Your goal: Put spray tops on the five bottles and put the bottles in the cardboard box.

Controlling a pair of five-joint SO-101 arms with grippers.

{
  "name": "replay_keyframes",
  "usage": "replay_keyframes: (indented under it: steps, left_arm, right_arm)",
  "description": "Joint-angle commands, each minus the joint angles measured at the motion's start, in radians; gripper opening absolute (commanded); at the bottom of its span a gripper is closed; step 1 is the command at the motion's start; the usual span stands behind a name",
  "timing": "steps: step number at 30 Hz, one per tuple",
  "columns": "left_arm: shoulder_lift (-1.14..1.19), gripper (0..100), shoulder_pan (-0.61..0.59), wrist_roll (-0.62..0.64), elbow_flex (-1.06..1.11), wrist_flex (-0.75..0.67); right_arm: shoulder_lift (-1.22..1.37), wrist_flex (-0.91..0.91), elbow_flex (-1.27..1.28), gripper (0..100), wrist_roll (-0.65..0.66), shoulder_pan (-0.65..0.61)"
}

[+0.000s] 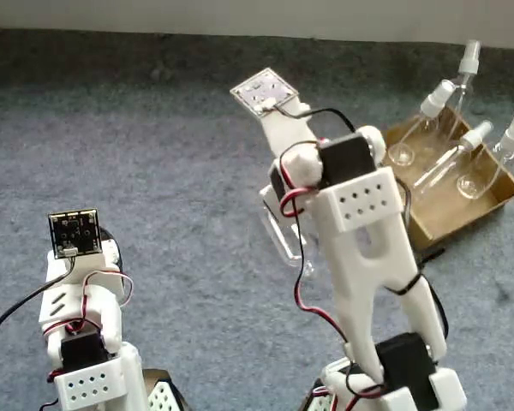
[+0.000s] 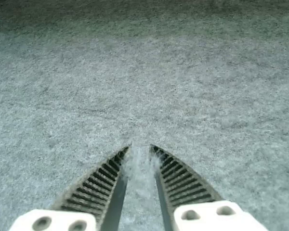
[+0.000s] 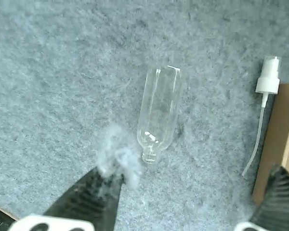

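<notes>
Altogether 4 boxed bottles (image 1: 445, 158), 1 loose bottle (image 3: 160, 108).

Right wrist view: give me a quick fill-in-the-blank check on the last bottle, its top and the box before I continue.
1. The cardboard box holds ____ capped bottles.
2. The uncapped bottle lies on its ____ on the carpet.
3. The loose spray top lies beside the box, ____ from the uncapped bottle.
4. The jaws of the right gripper stand ____.

Missing words: four; side; apart; open.
</notes>
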Motion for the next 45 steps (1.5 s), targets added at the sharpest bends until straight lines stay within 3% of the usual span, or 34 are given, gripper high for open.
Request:
replay_keyframes:
  steps: [1,11,19,23,30,38,45]
  left_arm:
    - [-0.010,2,0.019,-0.009,0.018,-0.017]
    - [-0.010,2,0.019,-0.009,0.018,-0.015]
    - [-0.010,2,0.019,-0.009,0.018,-0.014]
    - [-0.010,2,0.019,-0.009,0.018,-0.014]
    - [-0.010,2,0.019,-0.009,0.018,-0.014]
    - [-0.010,2,0.019,-0.009,0.018,-0.014]
    - [-0.010,2,0.019,-0.009,0.018,-0.014]
  right_arm:
    - [-0.186,0.015,0.076,37.8,0.003,0.004]
    - [-0.539,0.013,0.280,35.6,0.003,0.004]
    - [-0.693,-0.048,0.398,8.3,0.003,0.008]
    - [-0.779,-0.131,0.492,0.7,0.003,0.101]
    - [-1.026,-0.278,0.713,0.4,0.003,0.282]
    - [-1.325,-0.512,1.124,1.0,0.005,0.291]
    - [-1.394,-0.664,1.417,1.0,0.005,0.291]
